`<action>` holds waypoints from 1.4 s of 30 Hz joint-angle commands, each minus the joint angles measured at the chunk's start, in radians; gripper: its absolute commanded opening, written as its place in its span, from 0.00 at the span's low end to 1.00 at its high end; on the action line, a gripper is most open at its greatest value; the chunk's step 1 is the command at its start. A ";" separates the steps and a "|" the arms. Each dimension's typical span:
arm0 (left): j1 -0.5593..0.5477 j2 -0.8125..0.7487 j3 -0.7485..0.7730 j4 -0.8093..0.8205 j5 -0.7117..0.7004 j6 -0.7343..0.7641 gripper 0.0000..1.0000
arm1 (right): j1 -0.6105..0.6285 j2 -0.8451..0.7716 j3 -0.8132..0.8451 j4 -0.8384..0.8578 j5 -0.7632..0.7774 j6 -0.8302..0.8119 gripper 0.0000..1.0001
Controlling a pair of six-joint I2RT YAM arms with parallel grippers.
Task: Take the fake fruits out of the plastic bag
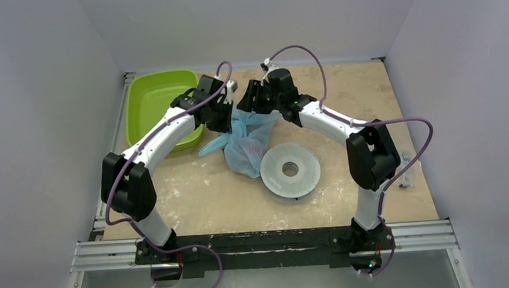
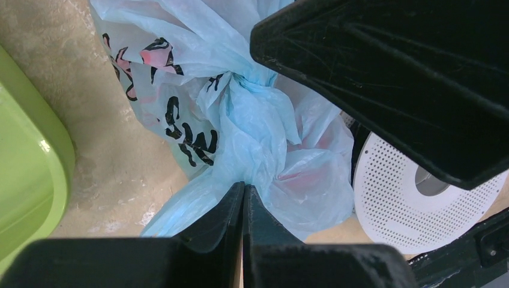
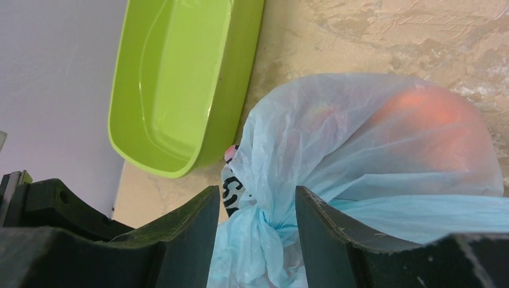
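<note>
No word, number or brand can be read in any view; the only print, pink and black brush-like marks on the crumpled plastic bag (image 2: 198, 129), does not resolve into legible letters.

Plastic bag (image 1: 245, 143) (light blue) mid-table, left hand (image 1: 231, 116), right hand (image 1: 248, 108) at its top — white disc (image 1: 291, 171) beside

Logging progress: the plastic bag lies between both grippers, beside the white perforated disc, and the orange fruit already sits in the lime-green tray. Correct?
One error: the orange fruit is inside the plastic bag, showing through it in the right wrist view; the lime-green tray looks empty. The bag does lie between the left gripper and right gripper, beside the white perforated disc.
</note>
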 commanded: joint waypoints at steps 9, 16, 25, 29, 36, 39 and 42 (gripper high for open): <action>-0.006 0.007 0.036 -0.007 0.019 0.031 0.00 | 0.110 0.065 0.143 -0.146 0.301 -0.202 0.49; -0.008 -0.005 0.031 -0.003 0.020 0.031 0.00 | 0.130 0.094 0.156 -0.140 0.339 -0.193 0.38; -0.009 -0.046 0.007 0.025 0.015 0.021 0.00 | 0.125 0.102 0.188 -0.142 0.425 -0.104 0.00; -0.008 -0.066 -0.002 0.034 0.011 0.023 0.00 | 0.101 0.093 0.202 -0.136 0.424 -0.081 0.00; -0.010 -0.114 -0.025 0.051 -0.019 0.028 0.00 | -0.005 0.098 0.227 -0.131 0.291 -0.021 0.00; -0.010 -0.156 -0.050 0.075 -0.050 0.027 0.00 | -0.054 0.100 0.233 -0.134 0.237 0.001 0.00; -0.010 -0.196 -0.082 0.114 -0.050 0.031 0.00 | -0.066 0.094 0.239 -0.135 0.211 -0.014 0.00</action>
